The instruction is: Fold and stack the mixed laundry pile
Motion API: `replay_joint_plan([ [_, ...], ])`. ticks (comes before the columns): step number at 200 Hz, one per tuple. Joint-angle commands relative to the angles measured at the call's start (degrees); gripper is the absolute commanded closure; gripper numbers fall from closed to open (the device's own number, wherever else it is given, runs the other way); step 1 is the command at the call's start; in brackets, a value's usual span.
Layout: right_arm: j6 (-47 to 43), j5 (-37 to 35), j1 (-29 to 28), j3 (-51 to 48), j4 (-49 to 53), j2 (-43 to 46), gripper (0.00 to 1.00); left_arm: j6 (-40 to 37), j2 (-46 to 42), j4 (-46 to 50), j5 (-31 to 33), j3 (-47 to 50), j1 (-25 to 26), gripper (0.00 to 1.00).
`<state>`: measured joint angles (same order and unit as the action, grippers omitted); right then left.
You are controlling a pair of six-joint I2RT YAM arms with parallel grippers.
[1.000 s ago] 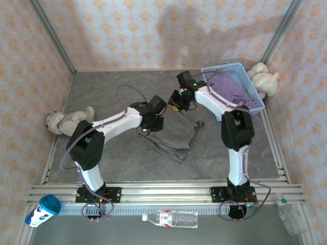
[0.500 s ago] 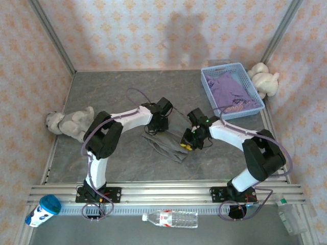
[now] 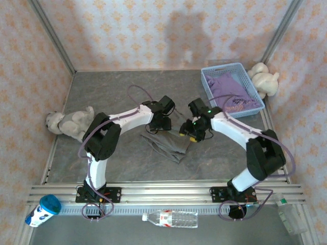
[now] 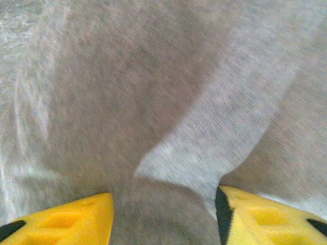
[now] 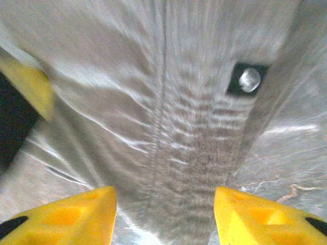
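While the grey-olive garment (image 3: 168, 143) lies folded mid-table, the left gripper (image 3: 162, 122) and right gripper (image 3: 189, 133) hover over its far edge, jaws spread and empty, apparently letting the fold settle. The lavender T-shirt (image 3: 230, 92) sits in the far-right basket (image 3: 205, 86), likely next.

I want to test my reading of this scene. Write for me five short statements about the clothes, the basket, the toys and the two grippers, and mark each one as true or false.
1. The purple T-shirt lies inside the blue basket. True.
2. The grey garment lies in the basket too. False: it lies on the table, under the two grippers.
3. The left gripper and the right gripper both stand open over grey cloth. True.
4. The two plush toys sit together by the left wall. False: one plush toy lies at the left edge, the other plush toy sits at the right, behind the basket.
5. The water bottle stands upright. False: it lies on its side.
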<state>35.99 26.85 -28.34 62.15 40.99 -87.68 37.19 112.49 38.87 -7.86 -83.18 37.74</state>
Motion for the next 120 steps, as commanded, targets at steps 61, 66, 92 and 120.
replay_joint_plan([
  [61,-6.2,-19.9,9.7,9.9,15.2,6.2,0.01,-3.6,1.3,2.1,3.0,-1.5,8.6,0.18],
  [66,-6.1,-20.0,9.9,9.9,15.1,6.2,0.01,-3.7,2.2,2.0,3.5,-1.6,8.5,0.18],
  [92,-6.3,-20.6,10.4,9.9,14.9,6.1,0.01,-2.6,7.6,2.4,6.1,-3.6,7.7,0.2],
  [120,-6.8,-21.7,11.0,10.9,15.4,5.4,0.01,1.5,11.7,2.4,6.7,-4.4,4.2,0.21],
])
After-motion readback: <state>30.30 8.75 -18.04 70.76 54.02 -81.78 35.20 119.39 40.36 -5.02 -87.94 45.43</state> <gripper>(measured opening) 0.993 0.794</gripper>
